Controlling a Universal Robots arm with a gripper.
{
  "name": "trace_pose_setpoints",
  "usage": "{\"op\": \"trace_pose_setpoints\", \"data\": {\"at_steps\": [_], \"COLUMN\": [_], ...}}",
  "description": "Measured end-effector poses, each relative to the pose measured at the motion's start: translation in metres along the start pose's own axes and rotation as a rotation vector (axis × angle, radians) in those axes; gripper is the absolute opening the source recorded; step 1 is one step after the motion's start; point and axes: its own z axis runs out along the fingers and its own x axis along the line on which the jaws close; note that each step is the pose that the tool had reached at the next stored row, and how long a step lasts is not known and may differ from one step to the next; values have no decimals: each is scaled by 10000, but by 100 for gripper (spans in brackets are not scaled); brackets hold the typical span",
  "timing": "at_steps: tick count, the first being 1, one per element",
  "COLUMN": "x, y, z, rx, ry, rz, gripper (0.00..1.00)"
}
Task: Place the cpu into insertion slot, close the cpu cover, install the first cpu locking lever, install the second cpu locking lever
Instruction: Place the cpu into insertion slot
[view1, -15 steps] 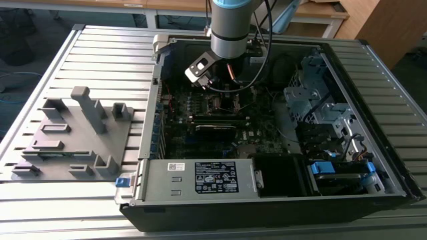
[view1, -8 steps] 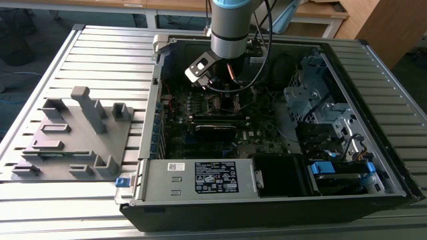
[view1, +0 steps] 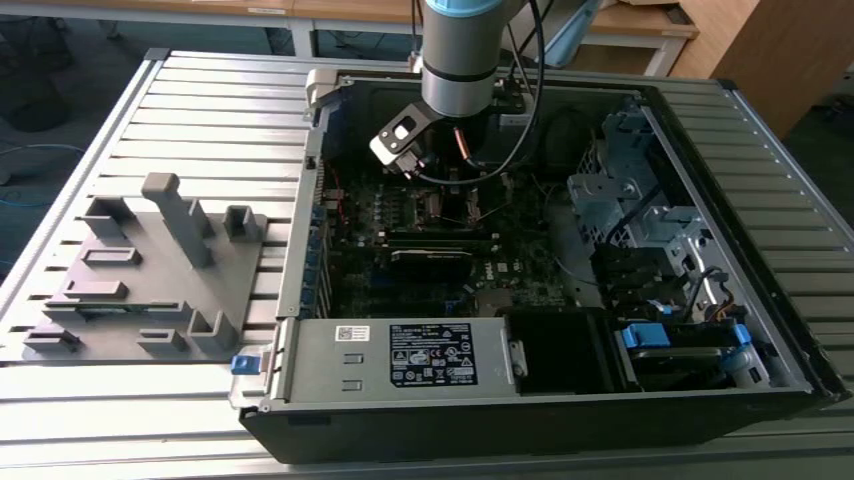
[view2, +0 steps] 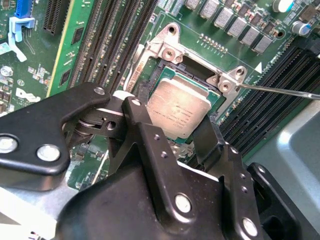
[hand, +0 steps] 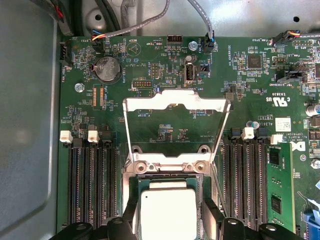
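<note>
Exterior view puts my gripper (view1: 447, 168) down inside the open computer case (view1: 534, 430), over the motherboard (view1: 400, 215), with a grey fixture block (view1: 147, 270) on the slatted table (view1: 214, 90) to the exterior view's left. In both wrist views the cpu (view2: 177, 107) lies flat in the insertion slot (view2: 165, 54), metal top up. My fingers (view2: 145, 130) are spread, one on each side of the chip; in the first wrist view a narrow dark gap shows between them and its edges, so I am not pinching it. The cpu cover (hand: 175, 102) stands raised on its hinge, away from the slot. A thin locking lever (view2: 280, 91) juts from the slot's corner out over the black memory slots (view2: 265, 112)
</note>
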Motion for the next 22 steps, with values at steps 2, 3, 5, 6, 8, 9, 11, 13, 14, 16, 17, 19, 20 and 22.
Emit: {"op": "trace_pose_setpoints", "data": {"at_steps": [2,3,5,6,8,9,11,13,14,16,17,19,20,22], "x": [0,0,0,0,0,0,0,0,0,0,0,0,0,0], "y": [0,0,0,0,0,0,0,0,0,0,0,0,0,0], "z": [0,0,0,0,0,0,0,0,0,0,0,0,0,0], "rx": [0,0,0,0,0,0,1,0,0,0,0,1,0,0], "ry": [0,0,1,1,1,2,2,2,2,3,3,3,3,4], "rz": [0,0,1,0,0,0,0,1,0,0,0,0,1,0], "gripper": [62,62,62,62,62,62,60,54,54,54,54,54,54,54]}}
